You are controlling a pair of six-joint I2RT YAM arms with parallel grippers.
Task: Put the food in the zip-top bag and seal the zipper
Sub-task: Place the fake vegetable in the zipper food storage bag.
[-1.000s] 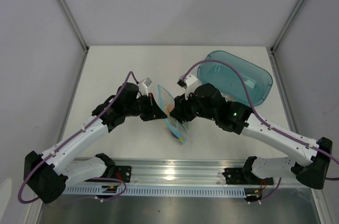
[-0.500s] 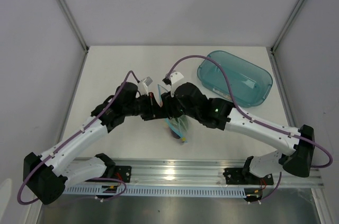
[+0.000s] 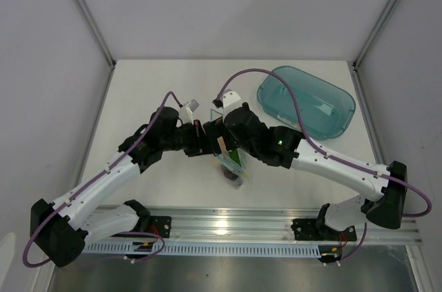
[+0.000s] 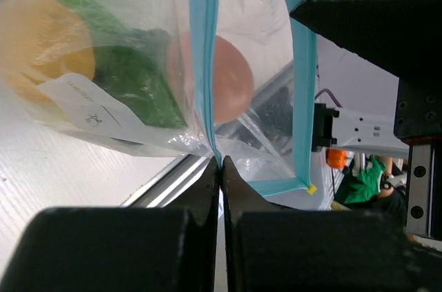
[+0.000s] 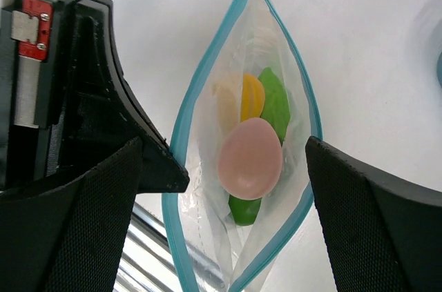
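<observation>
Your left gripper (image 4: 219,168) pinches the zipper (image 4: 204,64). Your right gripper (image 5: 224,164) has swung over the zip-top bag (image 5: 204,119) since a second ago and spreads wide, pink egg-shaped piece (image 5: 250,157) inside.

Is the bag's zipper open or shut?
Open. In the right wrist view the two blue strips of the zipper bow apart, with the pink egg showing between.
</observation>
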